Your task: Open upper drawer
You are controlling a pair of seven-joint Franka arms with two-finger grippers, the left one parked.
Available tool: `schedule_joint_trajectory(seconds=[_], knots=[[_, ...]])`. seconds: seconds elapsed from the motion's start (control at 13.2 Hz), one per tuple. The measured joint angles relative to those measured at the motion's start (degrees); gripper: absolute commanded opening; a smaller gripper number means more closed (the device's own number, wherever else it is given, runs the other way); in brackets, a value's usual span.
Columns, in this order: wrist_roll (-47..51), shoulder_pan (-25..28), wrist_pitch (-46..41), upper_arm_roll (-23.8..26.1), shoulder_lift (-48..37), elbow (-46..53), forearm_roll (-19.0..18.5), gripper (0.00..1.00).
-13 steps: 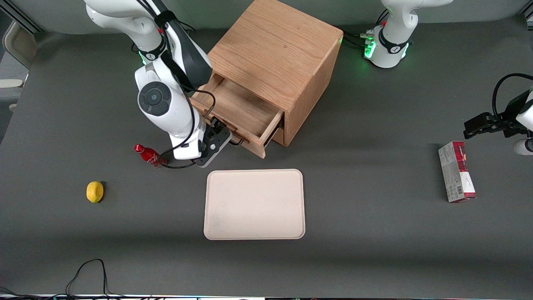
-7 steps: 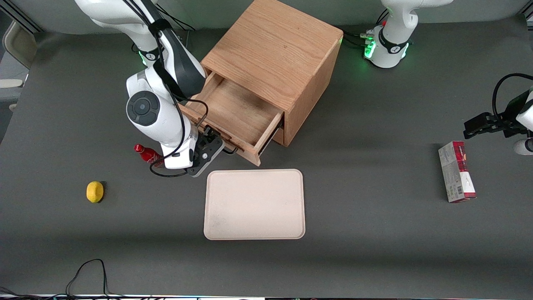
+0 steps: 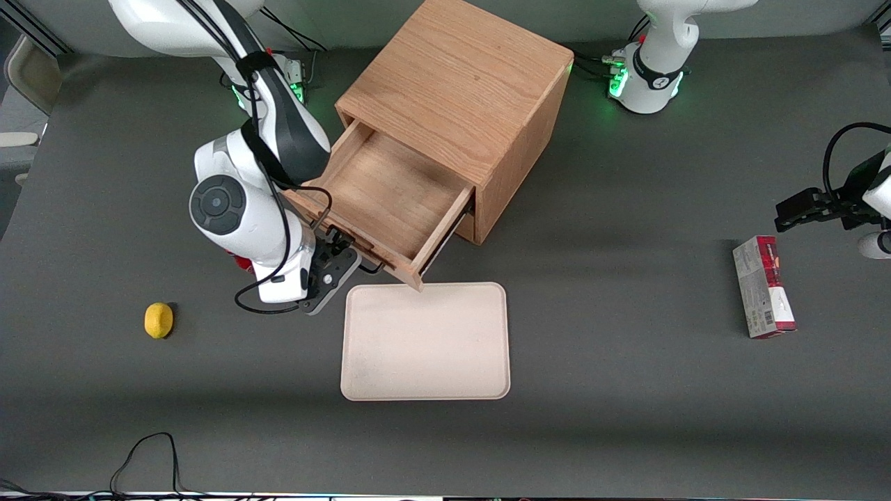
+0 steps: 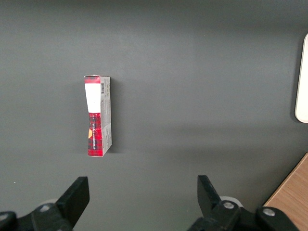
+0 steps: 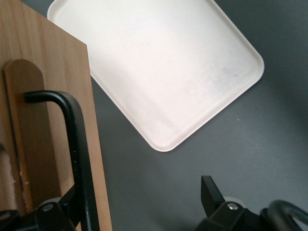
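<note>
Upper drawer [image 3: 379, 198]: pulled well out of the wooden cabinet [image 3: 459, 90], box body bare inside, front corner reaching over the edge of the tray.
Handle [image 5: 77, 144]: thin black bar on the drawer front, running between the fingers of the hand.
Hand [image 3: 341, 259]: at the drawer front, beside the handle; fingers spread wide in the right wrist view, one dark fingertip [image 5: 211, 190] well clear of the bar; grip on the bar not shown.
Tray [image 3: 424, 341]: pale, flat on the tabletop [image 3: 626, 390], nearer the front camera than the cabinet.
Lemon [image 3: 159, 320]: toward the working arm's end.
Red-and-white box [image 3: 763, 287]: lying flat toward the parked arm's end.
</note>
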Motion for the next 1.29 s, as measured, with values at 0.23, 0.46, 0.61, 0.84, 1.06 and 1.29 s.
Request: schedule_joint_trajectory(seconds=[0.23, 0.46, 0.61, 0.84, 1.06, 1.29], knots=[[-1.10, -1.48, -0.79, -0.01, 0.74, 1.39, 0.00, 1.00], [-1.11, -2.29, -1.75, -0.02, 1.74, 3.05, 0.00, 1.00], [-1.11, -2.74, -1.84, -0.02, 2.11, 3.56, 0.00, 1.00], [-1.11, -3.04, -1.88, -0.02, 2.74, 4.64, 0.00, 1.00], [-1.11, -3.55, -2.75, -0.02, 3.23, 5.35, 0.00, 1.00], [-1.10, -3.55, -2.90, 0.00, 3.29, 5.74, 0.00, 1.00]])
